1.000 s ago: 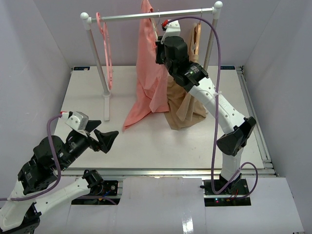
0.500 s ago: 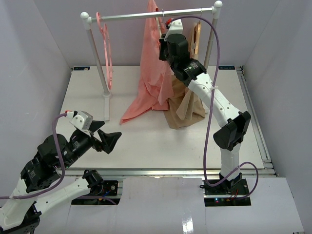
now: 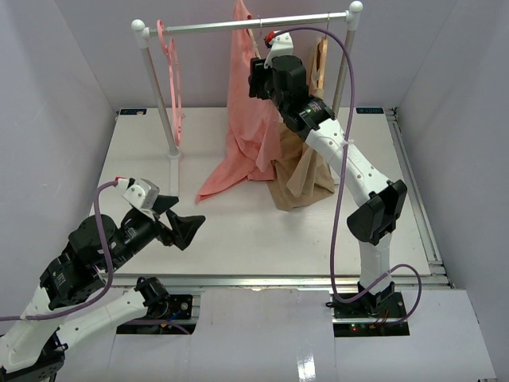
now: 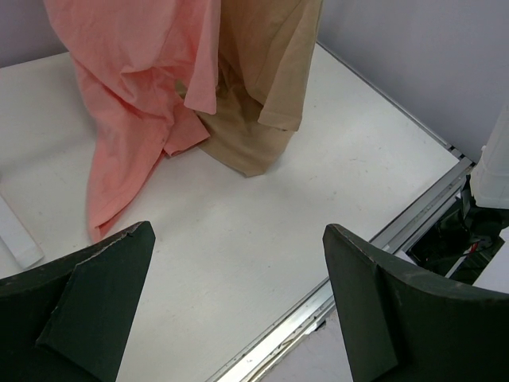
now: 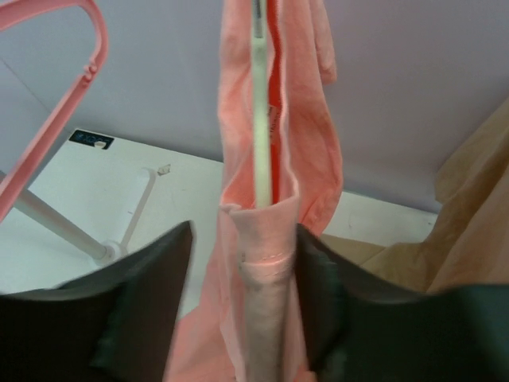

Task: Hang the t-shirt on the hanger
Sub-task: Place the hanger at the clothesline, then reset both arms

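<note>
Hanger [image 5: 260, 119] mostly buried in the t-shirt [image 3: 242, 119]. Only a cream bar shows, running up-down in the wrist view, hook cut off. Shirt hangs lengthwise from rail [image 3: 215, 28], hem trailing left on table [image 3: 238, 231]. Right gripper [image 5: 244, 239] part-open astride the fold, gap on one side. Left gripper [image 4: 238, 231] wide apart, empty.

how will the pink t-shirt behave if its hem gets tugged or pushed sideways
Probably floppy: the t-shirt hangs in loose folds below the rail, its hem trailing onto the table. Likely light, so a push should just swing or bunch it. A hard tug might slide it off the thin hanger.
</note>
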You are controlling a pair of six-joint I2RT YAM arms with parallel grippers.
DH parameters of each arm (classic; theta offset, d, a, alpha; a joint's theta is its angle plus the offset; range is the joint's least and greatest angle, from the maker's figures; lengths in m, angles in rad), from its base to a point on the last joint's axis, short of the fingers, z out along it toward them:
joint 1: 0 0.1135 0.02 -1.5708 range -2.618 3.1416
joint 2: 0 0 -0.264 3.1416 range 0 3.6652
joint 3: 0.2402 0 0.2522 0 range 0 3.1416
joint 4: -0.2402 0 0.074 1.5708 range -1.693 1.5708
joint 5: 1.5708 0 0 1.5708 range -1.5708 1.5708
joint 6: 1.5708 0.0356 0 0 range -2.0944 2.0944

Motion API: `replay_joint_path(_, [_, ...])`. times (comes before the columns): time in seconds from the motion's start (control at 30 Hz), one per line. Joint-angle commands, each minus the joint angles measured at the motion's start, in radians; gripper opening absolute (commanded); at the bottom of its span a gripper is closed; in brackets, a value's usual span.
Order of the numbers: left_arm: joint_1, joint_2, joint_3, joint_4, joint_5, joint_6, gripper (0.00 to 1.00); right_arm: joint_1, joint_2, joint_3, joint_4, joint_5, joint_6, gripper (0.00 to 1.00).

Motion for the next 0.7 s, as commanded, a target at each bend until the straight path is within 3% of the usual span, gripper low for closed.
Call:
replay_joint_path(0.0, [-0.001, -0.015, -0.035, 0.074, 0.046, 0.006, 0.98, -0.005, -0.122, -0.058, 0.002, -0.031, -0.009, 0.77])
replay_joint_path(0.07, [-0.001, -0.027, -0.049, 0.108, 0.055, 0.005, 0.98, -0.005, -0.222, -0.136, -0.024, -0.039, -0.008, 0.93])
replay_joint_path(0.13, [-0.001, -0.037, -0.064, 0.151, 0.084, 0.003, 0.98, -0.005, -0.314, -0.182, -0.059, -0.046, -0.009, 0.98])
replay_joint_path(0.4, [-0.001, -0.096, -0.175, 0.415, 0.093, -0.043, 0.98, -0.004, -0.667, -0.43, -0.141, -0.178, 0.022, 0.98])
replay_joint_path(0.53, [-0.001, 0.006, -0.191, 0.465, 0.184, -0.107, 0.98, -0.005, -0.847, -0.676, -0.133, -0.257, 0.07, 0.98])
replay_joint_path(0.6, [-0.003, 0.06, -0.199, 0.474, 0.166, -0.135, 0.98, -0.004, -0.912, -0.785, -0.127, -0.289, 0.103, 0.91])
replay_joint_path(0.67, [-0.003, 0.088, -0.24, 0.517, 0.147, -0.156, 0.98, -0.004, -0.997, -0.915, -0.105, -0.274, 0.152, 0.9])
